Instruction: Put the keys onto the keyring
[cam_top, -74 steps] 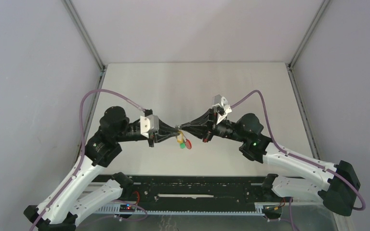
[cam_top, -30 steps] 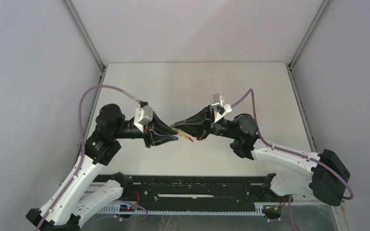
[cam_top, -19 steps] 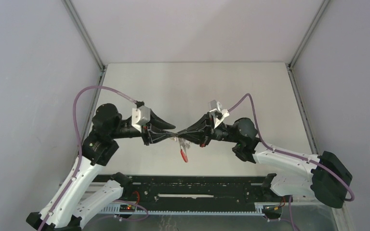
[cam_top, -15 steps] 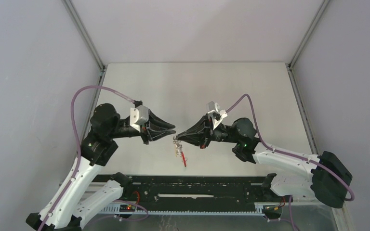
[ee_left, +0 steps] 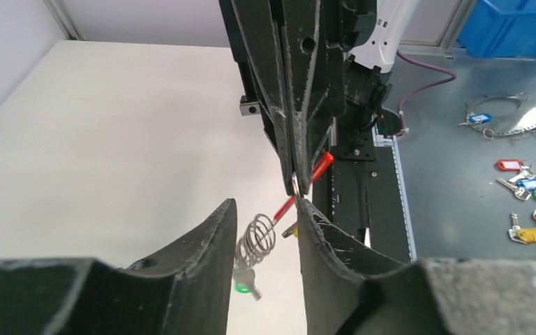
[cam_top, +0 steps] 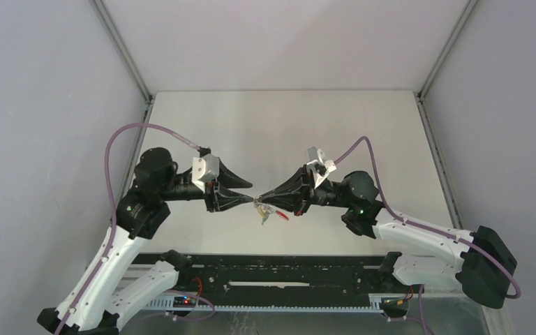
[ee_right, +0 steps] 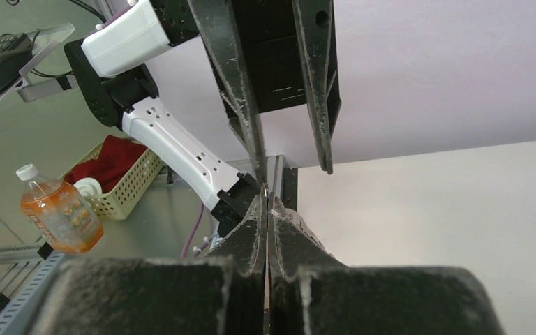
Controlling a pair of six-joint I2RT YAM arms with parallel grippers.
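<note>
My right gripper (cam_top: 259, 201) is shut on the keyring's (cam_top: 272, 213) thin metal loop, held above the table's near middle. In the left wrist view the keyring (ee_left: 258, 241) hangs from the right gripper (ee_left: 296, 183) as a wire coil with a red-headed key on it. The green-headed key (ee_left: 243, 285) dangles from the coil's lower end, and the yellow-headed key (ee_left: 291, 229) shows just beside it. My left gripper (ee_left: 265, 204) is open with the coil beyond the tips of its fingers, gripped by neither. From the right wrist view, the right gripper (ee_right: 266, 199) pinches a sliver of metal.
The grey table (cam_top: 286, 132) is walled at the back and both sides. The black rail (cam_top: 286, 279) with the arm bases runs along the near edge. Off the table, spare coloured keys (ee_left: 530, 209) lie on a side surface, and a bottle (ee_right: 52, 206) and basket (ee_right: 122, 185) stand outside.
My left gripper let go of the keyring and drew back, then came in again with wider jaws towards the coil. The keyring swung down and back up under the right gripper.
</note>
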